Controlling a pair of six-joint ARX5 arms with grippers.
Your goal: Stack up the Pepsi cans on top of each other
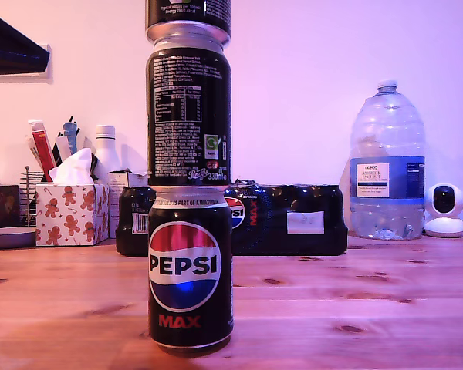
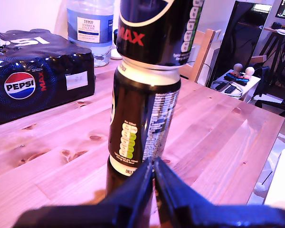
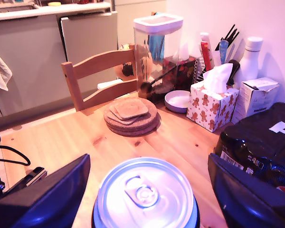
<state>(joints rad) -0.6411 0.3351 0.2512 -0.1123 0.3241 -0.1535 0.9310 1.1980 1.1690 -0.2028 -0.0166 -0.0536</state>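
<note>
Cans (image 1: 189, 193) are stacked three high on the table (image 1: 355, 308). First gripper (image 2: 153, 173) is seen closed, just short of the middle can (image 2: 142, 118). Second gripper (image 3: 147, 190) is spread wide, the top can (image 3: 146, 194) between its fingers (image 3: 47, 194), untouched.

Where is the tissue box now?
The tissue box stands on the table at the exterior view's left, by the wall, next to the Pepsi multipack and behind the can stack.
</note>
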